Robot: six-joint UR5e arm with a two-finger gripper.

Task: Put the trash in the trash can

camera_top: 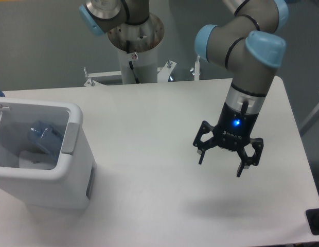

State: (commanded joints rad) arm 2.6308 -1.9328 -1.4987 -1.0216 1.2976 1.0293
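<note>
from the fixed camera, my claw [220, 164] hangs above the right part of the white table [149, 118], fingers spread wide apart with nothing between them, pointing down. a blue light glows on my wrist just above the claw. my arm rises up and back toward the grey base column [136, 46] behind the table's far edge.

the trash can [43, 177] stands at the left end of the table, well apart from my claw, its grey strip facing the table's middle. inside it i can see the water bottle [43, 138], its blue part showing through the open top and leaning against the inner wall. below the bottle lies something white that looks like the paper wad [33, 157], though it blends with the bin's white floor and i cannot make out its shape well.
</note>
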